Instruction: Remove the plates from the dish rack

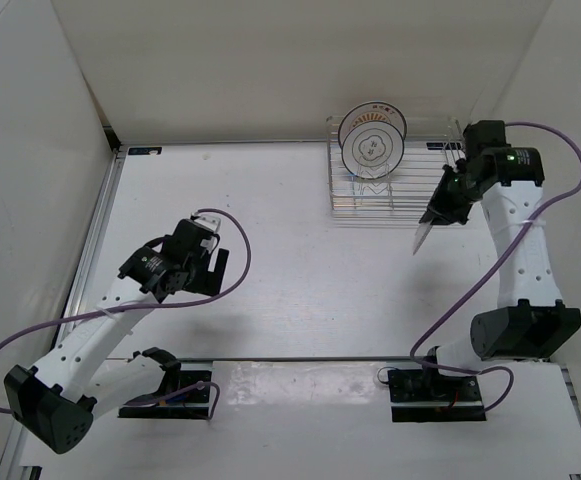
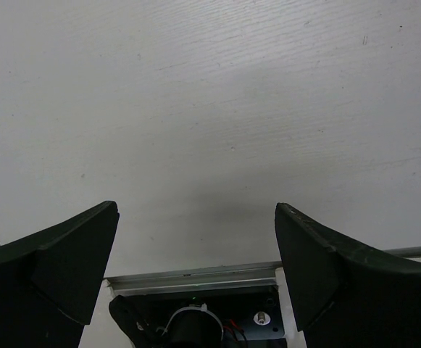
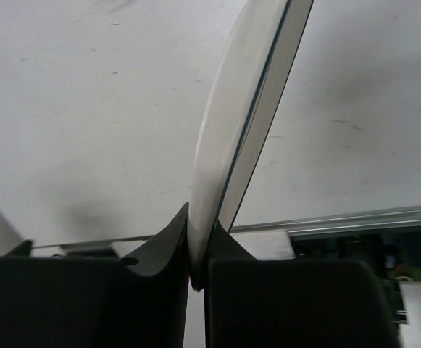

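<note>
White plate (image 3: 239,109) is clamped edge-on in your right gripper (image 3: 199,243) beside the dish rack (image 1: 410,170); flower plate (image 1: 371,150) and sunburst plate (image 1: 374,110) stand racked; your left gripper (image 2: 196,209) hangs released

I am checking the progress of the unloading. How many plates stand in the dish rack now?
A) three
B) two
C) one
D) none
B: the flower plate and the orange-patterned plate behind it stand in the dish rack, while the right end effector holds a third plate edge-on outside it.
</note>
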Controlling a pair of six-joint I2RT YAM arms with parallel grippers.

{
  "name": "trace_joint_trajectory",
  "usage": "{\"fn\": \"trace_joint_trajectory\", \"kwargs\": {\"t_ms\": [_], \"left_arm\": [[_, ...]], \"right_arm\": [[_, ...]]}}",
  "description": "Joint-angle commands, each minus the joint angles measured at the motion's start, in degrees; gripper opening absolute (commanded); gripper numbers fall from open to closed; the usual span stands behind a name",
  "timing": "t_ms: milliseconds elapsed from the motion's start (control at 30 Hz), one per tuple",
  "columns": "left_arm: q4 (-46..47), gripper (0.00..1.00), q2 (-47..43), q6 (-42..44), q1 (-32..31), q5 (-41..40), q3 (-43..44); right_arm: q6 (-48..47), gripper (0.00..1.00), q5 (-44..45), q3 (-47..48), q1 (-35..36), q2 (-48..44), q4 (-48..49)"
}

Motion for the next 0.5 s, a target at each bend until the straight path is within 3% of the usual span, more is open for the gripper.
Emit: {"fn": "trace_joint_trajectory", "kwargs": {"t_ms": [0, 267, 467], "left_arm": [[0.60, 1.00, -0.83, 0.46, -0.29, -1.60, 0.04], [-0.28, 1.00, -1.71, -0.16, -0.81, -1.86, -1.72], [-0.46, 1.00, -2.24, -0.07, -0.81, -2.56, -2.77]], "right_arm": [[-5.40, 0.00, 11.86, -2.20, 3.12, 0.91, -17.01], [-6.10, 0.00, 26.97, -10.02, 10.77, 5.39, -16.66], [-6.46, 0.00, 29.71, -11.34, 17.19, 10.40, -14.55]]}}
